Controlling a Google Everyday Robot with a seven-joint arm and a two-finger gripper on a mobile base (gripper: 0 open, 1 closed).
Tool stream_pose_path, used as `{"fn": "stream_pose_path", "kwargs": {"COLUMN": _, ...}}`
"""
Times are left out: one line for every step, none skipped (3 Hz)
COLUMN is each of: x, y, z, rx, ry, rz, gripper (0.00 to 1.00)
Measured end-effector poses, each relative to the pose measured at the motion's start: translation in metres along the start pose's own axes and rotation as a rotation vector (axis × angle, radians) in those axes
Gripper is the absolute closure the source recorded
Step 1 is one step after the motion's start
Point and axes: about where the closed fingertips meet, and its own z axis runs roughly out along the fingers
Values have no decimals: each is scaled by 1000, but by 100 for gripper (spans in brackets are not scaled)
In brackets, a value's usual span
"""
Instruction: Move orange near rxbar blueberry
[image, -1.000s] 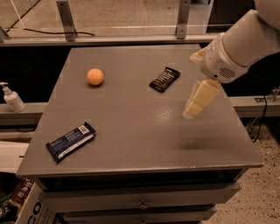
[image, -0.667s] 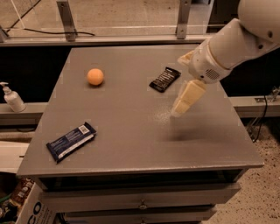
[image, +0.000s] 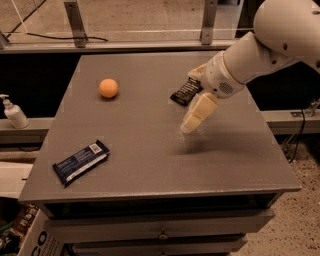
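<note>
Positions for you: the small round matte orange fruit (image: 108, 88) sits at the far left of the grey worktop (image: 150, 165), well apart from the flat dark blue-wrapped snack bar (image: 80, 162) with its white label, which lies near the front left edge. Your cream end effector (image: 187, 127) hangs over the middle of the worktop, near a black-wrapped bar (image: 186, 91), and it is fully open.

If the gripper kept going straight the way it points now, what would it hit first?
Most likely the bare table top just below the gripper, which angles down-left over the table's middle. The orange and rxbar blueberry lie off that line; depth is uncertain.
</note>
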Motion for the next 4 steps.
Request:
{"fn": "stream_pose_path", "kwargs": {"x": -4, "y": -5, "z": 8, "rx": 5, "ry": -35, "rz": 20, "gripper": 0}}
{"fn": "stream_pose_path", "kwargs": {"x": -20, "y": -22, "z": 32, "rx": 18, "ry": -96, "rz": 17, "gripper": 0}}
{"fn": "stream_pose_path", "kwargs": {"x": -35, "y": -44, "z": 58, "rx": 30, "ry": -170, "rz": 28, "gripper": 0}}
{"fn": "stream_pose_path", "kwargs": {"x": -47, "y": -61, "z": 83, "rx": 40, "ry": -254, "rz": 72, "gripper": 0}}
